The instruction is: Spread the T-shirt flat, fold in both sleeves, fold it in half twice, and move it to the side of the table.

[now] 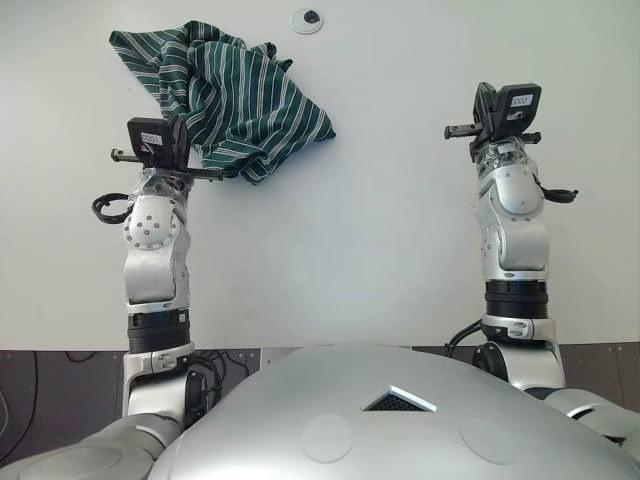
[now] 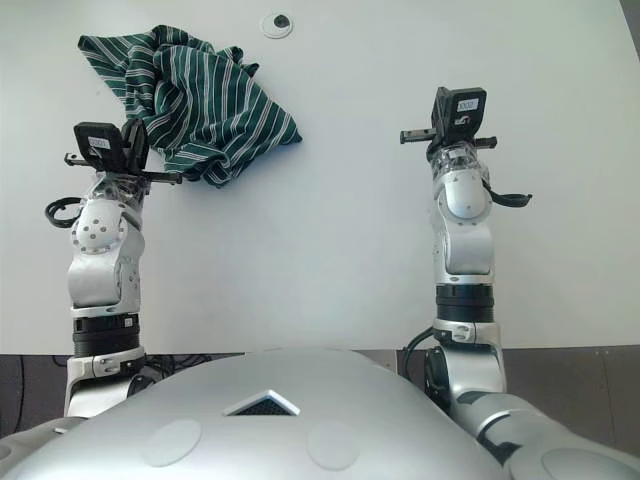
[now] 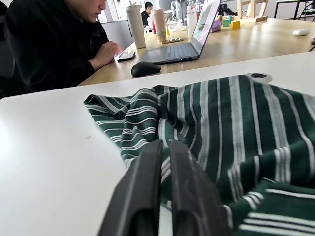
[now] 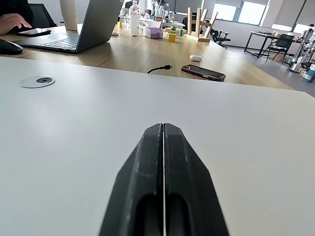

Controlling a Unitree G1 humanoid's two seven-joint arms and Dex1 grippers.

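A green T-shirt with white stripes (image 1: 235, 95) lies crumpled in a heap at the far left of the white table (image 1: 400, 230). My left gripper (image 1: 180, 132) sits at the heap's near left edge. In the left wrist view its fingers (image 3: 166, 143) are slightly open, with their tips just before the cloth (image 3: 221, 128), and nothing shows held between them. My right gripper (image 1: 487, 100) is over bare table on the right, well away from the shirt. Its fingers (image 4: 162, 126) are pressed together and hold nothing.
A round white cable grommet (image 1: 307, 20) is set in the table just beyond the shirt. Bare table surface stretches across the middle and right. Behind the far edge stands a wooden desk (image 4: 147, 54) with a laptop, a mouse, a phone and a seated person.
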